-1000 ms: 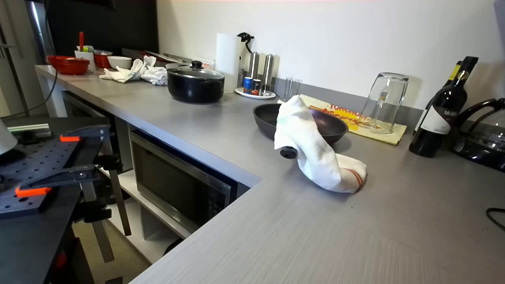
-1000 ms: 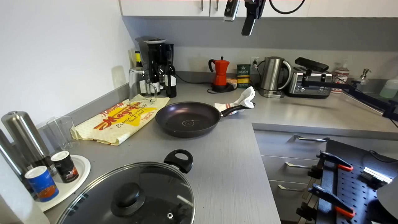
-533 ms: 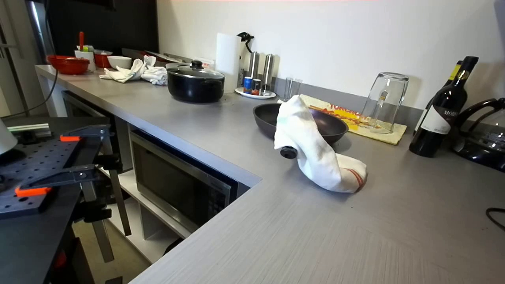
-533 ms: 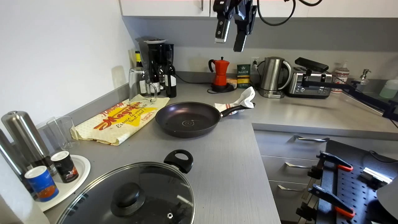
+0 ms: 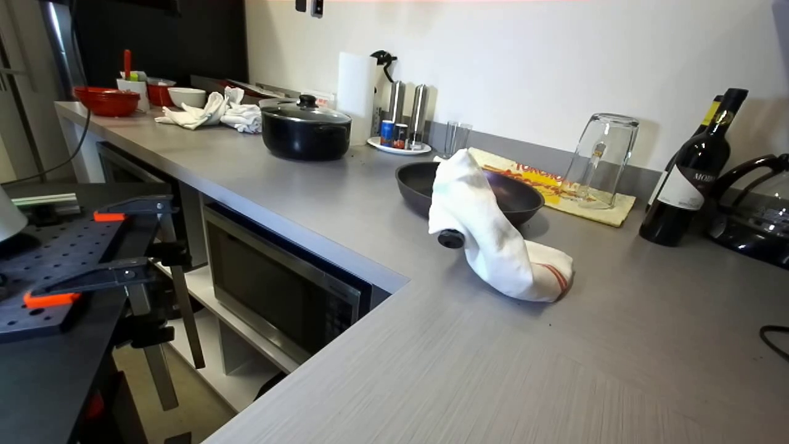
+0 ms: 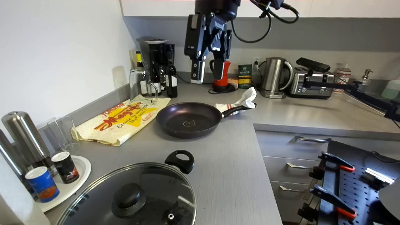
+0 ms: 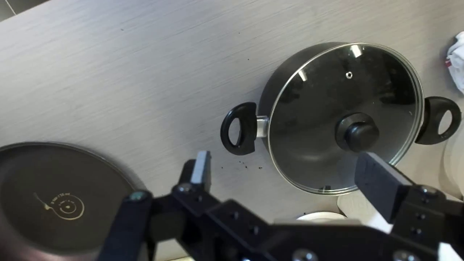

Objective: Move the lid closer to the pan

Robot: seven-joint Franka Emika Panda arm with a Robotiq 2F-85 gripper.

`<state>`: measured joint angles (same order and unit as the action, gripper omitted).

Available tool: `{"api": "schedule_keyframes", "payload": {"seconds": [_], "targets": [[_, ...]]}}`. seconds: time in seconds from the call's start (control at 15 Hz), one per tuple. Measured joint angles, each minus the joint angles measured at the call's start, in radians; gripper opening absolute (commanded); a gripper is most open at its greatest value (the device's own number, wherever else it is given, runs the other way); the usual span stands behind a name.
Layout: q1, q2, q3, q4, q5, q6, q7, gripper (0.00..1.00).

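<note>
The lid (image 6: 153, 184) is a round glass disc with a metal rim and black knob. It rests on the black straight-sided pan (image 5: 306, 140), which has two side handles. Lid (image 7: 319, 108) and pan (image 7: 272, 86) both show in the wrist view, the lid covering the pan's top. The lid (image 5: 331, 113) also shows in an exterior view. My gripper (image 6: 207, 75) is open and empty, high above the counter. Only its fingertips show at the top edge of an exterior view (image 5: 309, 6). In the wrist view, my gripper (image 7: 288, 174) has one finger overlapping the lid near the knob.
A dark shallow frying pan (image 6: 189, 120) with a long handle sits beside the lidded pan. A white cloth (image 5: 493, 240) lies over its handle. A yellow towel (image 6: 122, 120), a glass mug (image 6: 140, 86), a white plate (image 6: 82, 173) and a paper roll (image 5: 356, 98) stand along the wall.
My gripper has come down and towards the left in an exterior view, and its fingertips have entered the top of the other view. The gripper stays open. Lid and pan have not moved.
</note>
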<state>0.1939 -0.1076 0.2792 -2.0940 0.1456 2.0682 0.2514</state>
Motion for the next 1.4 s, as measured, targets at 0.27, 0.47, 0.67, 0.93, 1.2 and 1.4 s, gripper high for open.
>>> {"api": "schedule_keyframes", "payload": {"seconds": [0.27, 0.47, 0.67, 0.93, 1.2, 1.4], "targets": [[0.033, 0.110, 0.019, 0.077, -0.076, 0.001, 0.042, 1.00], [0.063, 0.186, 0.020, 0.138, -0.117, -0.001, 0.063, 1.00], [0.097, 0.256, 0.020, 0.195, -0.147, -0.005, 0.079, 1.00], [0.148, 0.337, 0.020, 0.260, -0.172, -0.017, 0.090, 1.00], [0.198, 0.407, 0.019, 0.317, -0.199, -0.042, 0.105, 1.00], [0.234, 0.459, 0.015, 0.361, -0.224, -0.065, 0.120, 1.00]]}}
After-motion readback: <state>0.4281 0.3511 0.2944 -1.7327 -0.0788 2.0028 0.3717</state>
